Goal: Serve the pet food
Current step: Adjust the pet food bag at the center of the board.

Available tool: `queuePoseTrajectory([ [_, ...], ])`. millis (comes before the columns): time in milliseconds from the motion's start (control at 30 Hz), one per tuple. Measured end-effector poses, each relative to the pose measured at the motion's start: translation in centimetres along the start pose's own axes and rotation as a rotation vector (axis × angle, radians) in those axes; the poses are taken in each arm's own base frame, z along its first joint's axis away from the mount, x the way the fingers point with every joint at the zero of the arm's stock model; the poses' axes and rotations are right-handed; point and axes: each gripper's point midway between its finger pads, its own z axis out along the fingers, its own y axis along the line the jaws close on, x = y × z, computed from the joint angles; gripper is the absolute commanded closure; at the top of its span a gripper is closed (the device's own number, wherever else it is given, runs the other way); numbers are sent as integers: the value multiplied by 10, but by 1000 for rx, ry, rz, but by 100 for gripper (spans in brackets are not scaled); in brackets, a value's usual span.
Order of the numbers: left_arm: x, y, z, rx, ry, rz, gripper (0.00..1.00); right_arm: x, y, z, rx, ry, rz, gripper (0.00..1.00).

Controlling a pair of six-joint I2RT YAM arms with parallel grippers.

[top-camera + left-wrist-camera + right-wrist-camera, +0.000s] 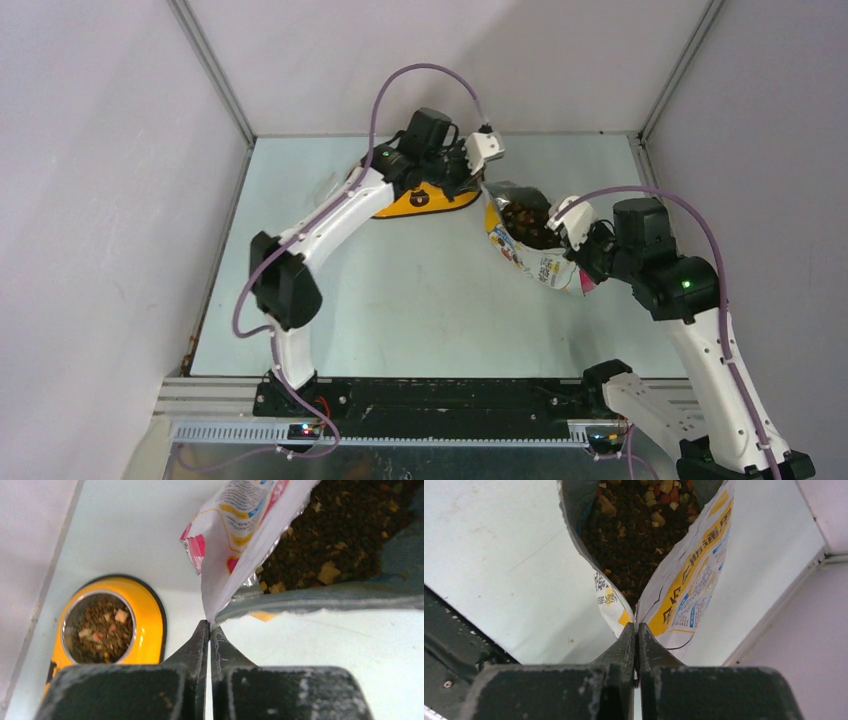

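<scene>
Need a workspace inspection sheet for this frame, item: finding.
surface: pale table, bare between the arms.
job's things: foil bag open, lifted at its mouth, kibble inside; yellow bowl at the back, the one steel cup in view holds kibble.
clutter: one small brown speck on the table.
grippers: left claw shut on the bag's edge; right claw shut on the opposite edge.
cables: purple cable loops over the left arm, another over the right; neither snagged.
surroundings: plain walls, metal frame posts.
</scene>
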Motion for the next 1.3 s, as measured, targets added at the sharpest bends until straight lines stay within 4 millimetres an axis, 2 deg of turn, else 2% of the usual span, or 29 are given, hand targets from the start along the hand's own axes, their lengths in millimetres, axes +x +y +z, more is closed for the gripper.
queuePoseTrajectory([
  [133,9,-16,-41,-15,8,-8,100,-4,3,-5,-42,-41,14,100],
  [267,-1,-26,-94,-64,-37,15,100,-7,-9,-10,-42,-97,104,100],
  [300,-5,-29,-104,-72,-51,22,97,-6,-13,-10,-39,-105,128,100],
  [333,-9,-30,-113,-81,-64,34,90,-6,-19,-10,-36,-118,159,100],
  [367,-14,-32,-120,-86,-76,44,70,-6,-26,-9,-33,-131,188,100],
  [433,-22,-36,-128,-88,-93,75,50,-8,-38,-6,-32,-159,233,100],
  [500,-23,-37,-126,-79,-85,106,37,-8,-46,-5,-42,-183,266,100],
  [533,-23,-36,-121,-72,-76,122,34,-8,-47,-5,-51,-196,278,100],
  [633,-25,-31,-101,-45,-47,174,3,-9,-47,-7,-68,-220,283,100],
  [667,-28,-29,-91,-34,-42,197,1,-9,-45,-7,-73,-223,280,100],
  [767,-36,-21,-62,-13,-42,253,0,-9,-40,-9,-89,-227,267,100],
  [933,-42,-18,-27,47,-61,300,0,-7,-35,-10,-93,-231,242,100],
  [1100,-48,-27,-14,104,-76,370,0,-7,-34,-11,-94,-234,236,100],
  [1300,-46,-54,-2,188,-70,447,5,-7,-33,-10,-98,-236,235,100],
])
